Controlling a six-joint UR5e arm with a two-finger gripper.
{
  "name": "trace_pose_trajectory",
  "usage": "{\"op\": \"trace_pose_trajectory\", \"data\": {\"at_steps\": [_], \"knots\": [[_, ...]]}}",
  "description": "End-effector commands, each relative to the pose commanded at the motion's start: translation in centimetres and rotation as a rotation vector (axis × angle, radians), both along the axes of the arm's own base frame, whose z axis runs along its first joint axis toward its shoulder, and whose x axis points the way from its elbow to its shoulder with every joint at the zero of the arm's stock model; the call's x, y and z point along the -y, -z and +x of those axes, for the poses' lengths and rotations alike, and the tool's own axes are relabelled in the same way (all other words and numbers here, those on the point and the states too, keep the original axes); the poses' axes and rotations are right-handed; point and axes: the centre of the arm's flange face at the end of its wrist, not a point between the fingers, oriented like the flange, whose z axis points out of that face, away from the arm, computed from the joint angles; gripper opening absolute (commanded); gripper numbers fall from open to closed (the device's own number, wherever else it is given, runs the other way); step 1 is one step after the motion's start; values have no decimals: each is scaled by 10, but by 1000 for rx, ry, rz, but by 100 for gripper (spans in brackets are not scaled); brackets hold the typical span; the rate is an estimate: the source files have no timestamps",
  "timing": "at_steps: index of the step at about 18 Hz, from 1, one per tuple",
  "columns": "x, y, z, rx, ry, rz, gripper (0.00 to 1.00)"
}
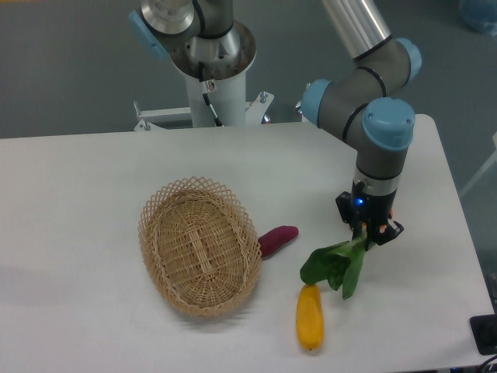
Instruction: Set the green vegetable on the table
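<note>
Right of the frame's middle, the arm's wrist points straight down and the gripper is clenched on the pale stalk end of the green vegetable. The dark leaves droop down and to the left from the fingers, spreading toward the lower centre of the frame. Whether the lowest leaves are actually resting on the table or hanging just clear of it, I can't tell from this angle. The white tabletop fills most of the picture, and the vegetable sits over its right-hand part, well apart from the basket. Just below the leaves lies a yellow vegetable, its upper tip very near, perhaps touching, the lowest leaf. To the left of the leaves, a purple-red vegetable lies on the table with its left end tucked against the right side of the wicker basket. The basket is oval, woven, sitting left of centre, and nothing shows inside it. At the top of the frame the arm's pale pedestal stands behind the table's far edge, and a small blue light glows on the wrist just above the gripper.
</note>
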Motion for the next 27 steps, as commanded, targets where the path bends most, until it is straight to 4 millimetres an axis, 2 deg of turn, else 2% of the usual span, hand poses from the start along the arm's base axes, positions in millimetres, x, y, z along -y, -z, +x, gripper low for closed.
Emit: {"op": "trace_pose_trajectory", "data": {"at_steps": [1, 2, 8, 10, 12, 16, 20, 22, 24, 27], "knots": [[-2, -5, -3, -9, -6, 6, 86], [-4, -6, -4, -9, -4, 6, 100], [-7, -8, 4, -14, 11, 2, 100], [-9, -18, 3, -29, 4, 14, 100], [-16, -43, -6, -75, -26, 40, 100], [-16, -93, -17, -142, -39, 68, 100], [-13, -151, -28, -106, -29, 38, 100], [0, -168, -31, -106, 9, 16, 100], [28, -182, -35, -116, 28, -1, 100], [74, -191, -46, -76, 55, -41, 100]]}}
